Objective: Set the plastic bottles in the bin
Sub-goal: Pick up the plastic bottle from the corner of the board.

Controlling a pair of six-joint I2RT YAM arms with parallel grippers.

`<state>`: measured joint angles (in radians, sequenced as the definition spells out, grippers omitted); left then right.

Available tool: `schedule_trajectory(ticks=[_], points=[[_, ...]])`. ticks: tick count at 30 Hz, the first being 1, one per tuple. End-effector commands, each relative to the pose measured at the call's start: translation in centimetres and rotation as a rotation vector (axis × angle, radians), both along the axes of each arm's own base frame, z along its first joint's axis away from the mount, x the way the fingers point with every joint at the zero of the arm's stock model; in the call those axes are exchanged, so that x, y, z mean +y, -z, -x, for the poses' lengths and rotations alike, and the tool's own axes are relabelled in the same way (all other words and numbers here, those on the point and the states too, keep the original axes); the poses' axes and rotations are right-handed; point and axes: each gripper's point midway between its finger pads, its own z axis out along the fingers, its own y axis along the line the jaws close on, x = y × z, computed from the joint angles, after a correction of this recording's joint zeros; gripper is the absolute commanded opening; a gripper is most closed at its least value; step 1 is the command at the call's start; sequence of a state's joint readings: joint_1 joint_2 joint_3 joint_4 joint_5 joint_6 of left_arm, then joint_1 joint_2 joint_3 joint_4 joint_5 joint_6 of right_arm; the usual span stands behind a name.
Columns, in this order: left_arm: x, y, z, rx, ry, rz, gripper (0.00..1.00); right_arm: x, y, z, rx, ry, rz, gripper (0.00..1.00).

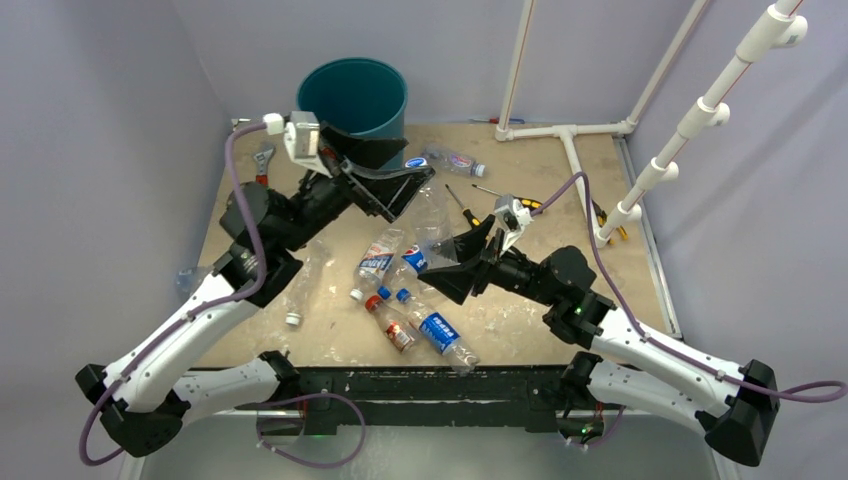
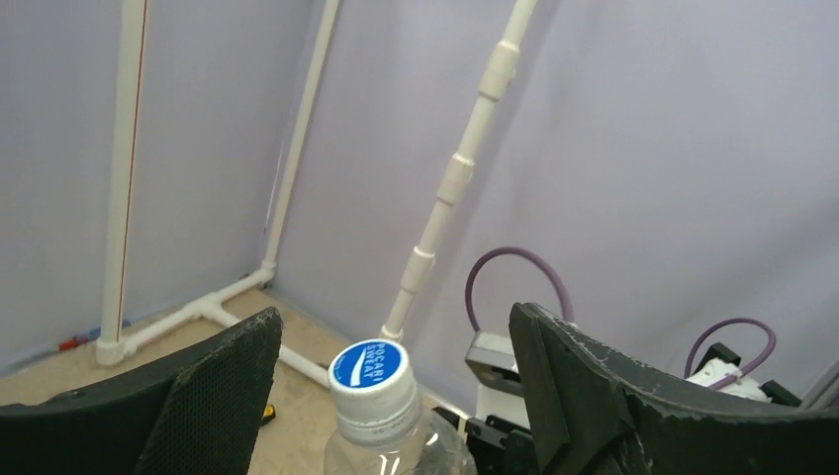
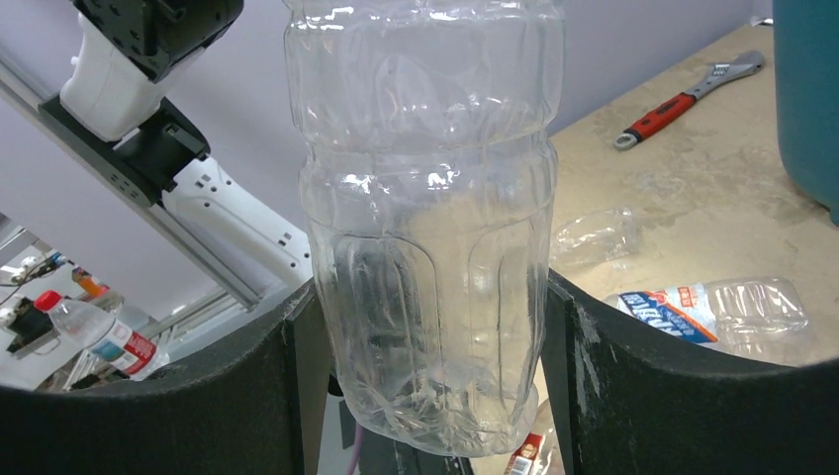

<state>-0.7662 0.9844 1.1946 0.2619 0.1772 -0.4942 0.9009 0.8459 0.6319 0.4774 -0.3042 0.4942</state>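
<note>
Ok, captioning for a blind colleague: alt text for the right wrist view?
A clear plastic bottle stands between the right gripper's dark fingers. Behind it lie crushed bottles, a red-handled wrench and the teal bin's edge.

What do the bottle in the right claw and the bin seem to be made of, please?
The bottle looks like thin clear plastic: glossy, see-through, ribbed and dented. The bin appears to be opaque teal plastic with a smooth, faintly shiny wall, though its material is less certain.

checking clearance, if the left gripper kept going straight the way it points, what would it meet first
Probably nothing near: past the left gripper and the right gripper's clear bottle, the left wrist view shows open air, then a white pipe stand and the wall. Depth is unclear.
</note>
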Motion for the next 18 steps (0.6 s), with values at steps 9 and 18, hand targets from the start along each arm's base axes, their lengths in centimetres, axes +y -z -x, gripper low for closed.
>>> schedule_trajectory(ticks=[9,18], points=[[-1.2,3.1,-1.5,0.121,-0.009,-0.084,0.71,-0.5,-0.8,-0.6,-0.035,0.045,-0.020,0.50],[-1.7,3.2,-1.2,0.116,0.024,-0.093,0.38,-0.4,-0.3,-0.7,-0.021,0.046,-0.018,0.49]])
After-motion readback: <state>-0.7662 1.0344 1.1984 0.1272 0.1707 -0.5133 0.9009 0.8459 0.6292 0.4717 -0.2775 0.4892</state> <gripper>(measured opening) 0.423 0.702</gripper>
